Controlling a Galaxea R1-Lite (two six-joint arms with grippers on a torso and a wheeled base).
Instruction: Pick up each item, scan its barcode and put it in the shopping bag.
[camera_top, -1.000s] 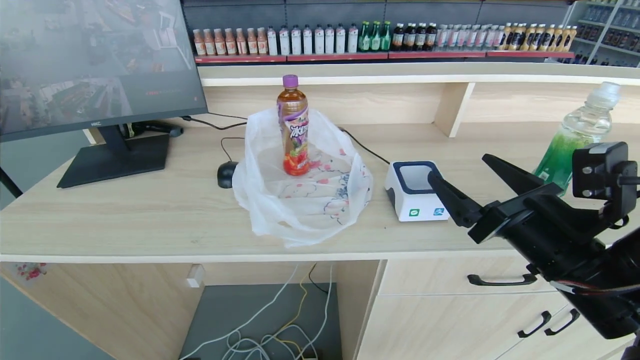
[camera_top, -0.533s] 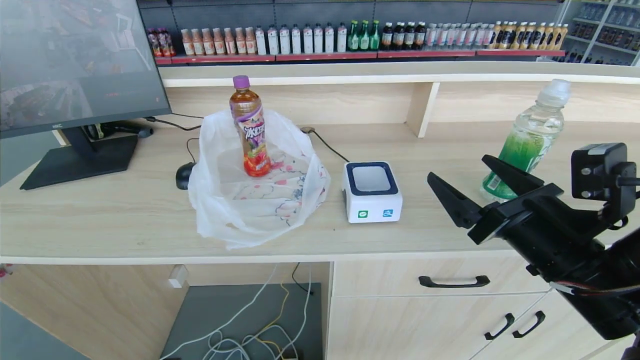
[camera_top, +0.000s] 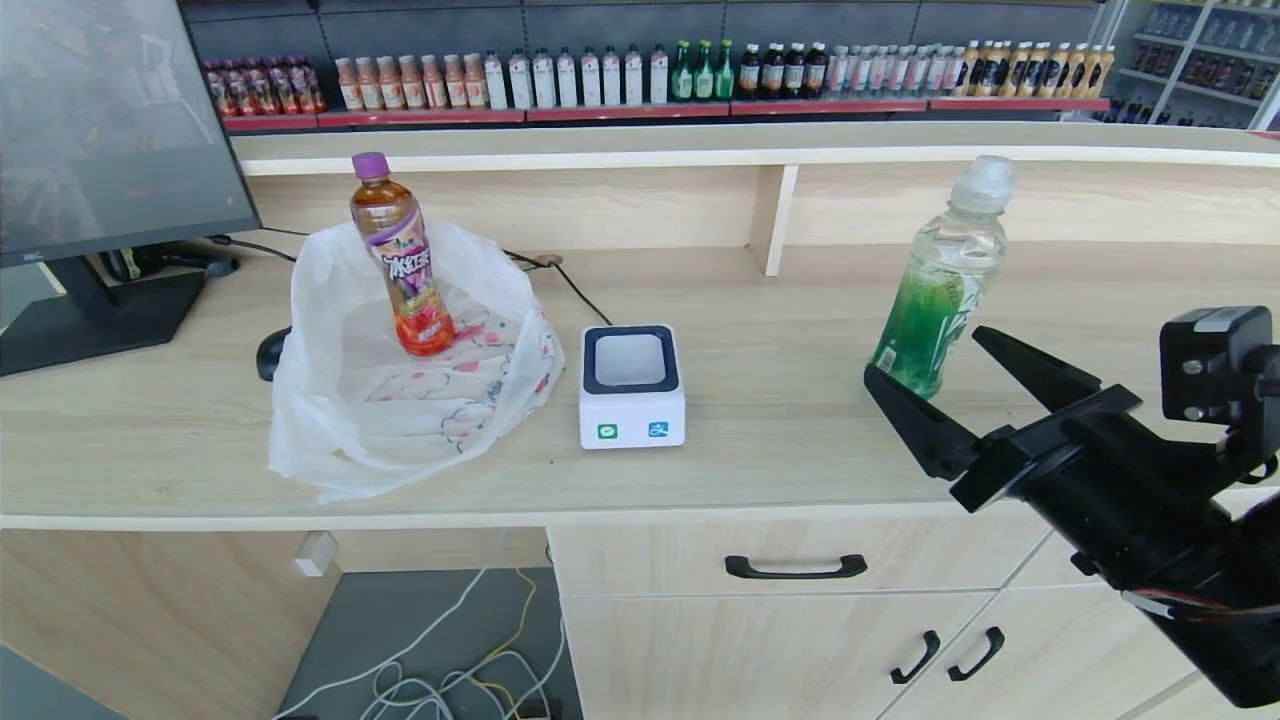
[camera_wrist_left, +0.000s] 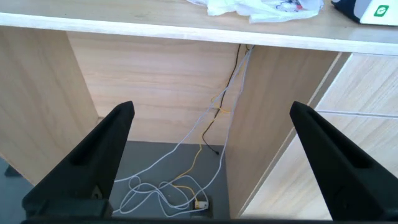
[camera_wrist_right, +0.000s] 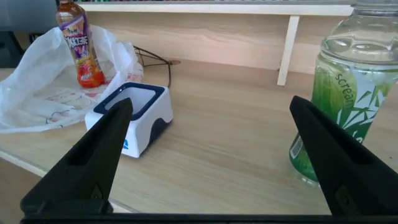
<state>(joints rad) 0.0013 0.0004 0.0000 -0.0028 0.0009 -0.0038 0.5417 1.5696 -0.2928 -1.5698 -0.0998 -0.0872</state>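
White shopping bag holds a purple-capped bottle.

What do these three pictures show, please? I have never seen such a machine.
This is a two-armed robot at a shop checkout. The large picture comes from a camera on its head. The other two come from cameras on its wrists, so the black prongs there are its own gripper fingers. The right gripper is open, close to a clear plastic bottle with a green label on the pale wooden counter. The left gripper, also open, is lower, facing the cables under the counter. Also on the counter are a white box scanner with a dark blue window frame and a white plastic shopping bag with a purple-capped tea bottle standing in it. Nothing is held.
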